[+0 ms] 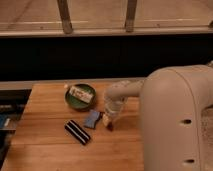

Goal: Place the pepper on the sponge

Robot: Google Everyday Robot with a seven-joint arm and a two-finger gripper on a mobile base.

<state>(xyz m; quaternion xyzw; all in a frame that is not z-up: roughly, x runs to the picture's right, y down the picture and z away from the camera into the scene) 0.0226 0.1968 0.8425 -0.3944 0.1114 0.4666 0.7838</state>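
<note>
The light blue sponge (92, 119) lies on the wooden table (50, 150) just right of the table's middle. My gripper (108, 121) reaches down right beside the sponge's right edge. A small pale yellow pepper (110, 127) shows at the gripper's tip, low over the table and to the right of the sponge. The arm's white body (175, 120) fills the right side of the view and hides the table behind it.
A black block with white stripes (77, 131) lies left of and nearer than the sponge. A green bowl (80, 96) holding a white packet sits behind the sponge. The table's left edge is near x 40; a dark wall runs behind it.
</note>
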